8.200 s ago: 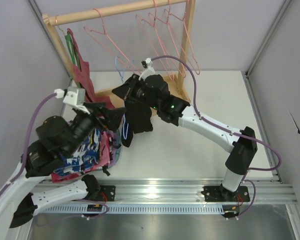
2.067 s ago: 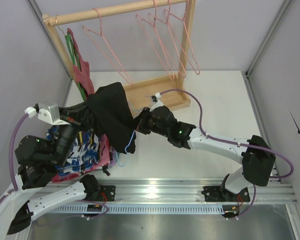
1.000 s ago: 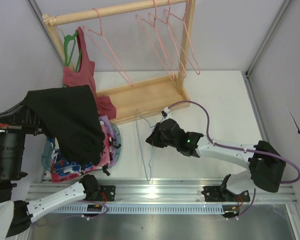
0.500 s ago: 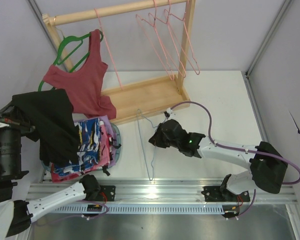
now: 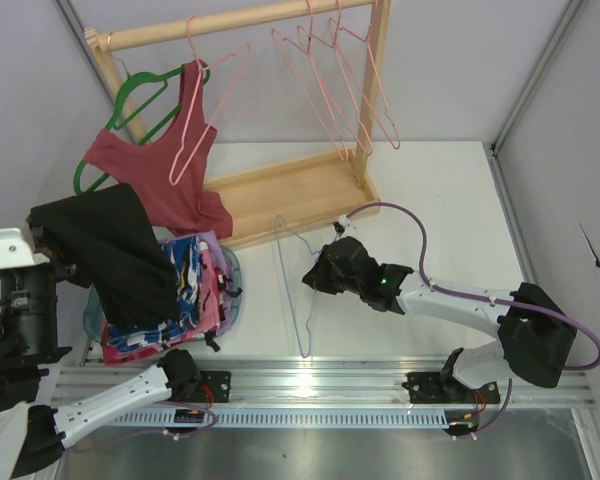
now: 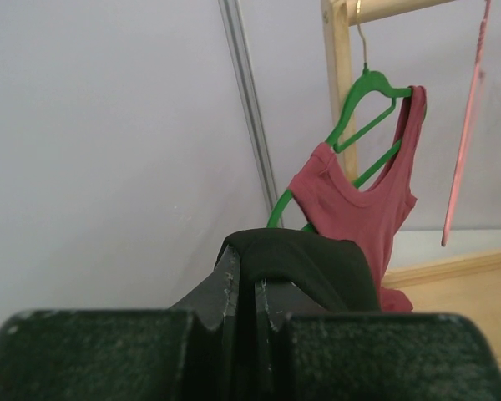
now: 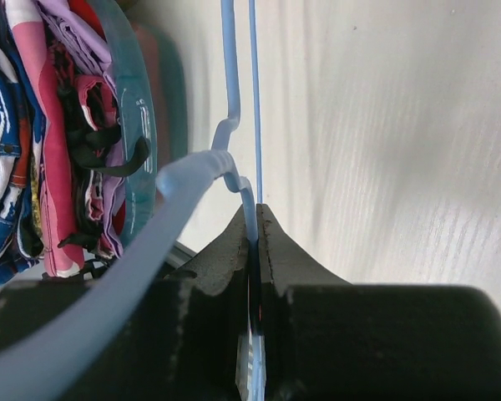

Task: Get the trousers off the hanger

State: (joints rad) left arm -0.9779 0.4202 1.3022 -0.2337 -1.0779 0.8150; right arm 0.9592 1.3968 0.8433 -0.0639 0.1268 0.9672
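Left gripper (image 6: 247, 276): pinched tight on the black trousers (image 5: 120, 250)
Right gripper (image 7: 252, 242): clamped on the bare light-blue wire hanger (image 7: 227, 50)

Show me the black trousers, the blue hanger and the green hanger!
trousers (image 5: 120, 250), top view, middle of the hanging cloth.
blue hanger (image 7: 227, 50), right wrist view, on its wire.
green hanger (image 6: 368, 83), left wrist view, just below its hook.

I have open table (image 5: 460, 200) from the middle out to the right edge and far-right corner. The rack (image 5: 290, 190) blocks the left half of the far edge, with pink hangers (image 6: 461, 150) and a red top (image 5: 170, 170) dangling from it. The basket (image 5: 234, 285) fills the near-left corner, and the trousers (image 5: 120, 250) are draped above it. The hanger (image 7: 227, 50) lies mid-table toward the near edge. My right arm (image 5: 450, 298) stretches across the near right.
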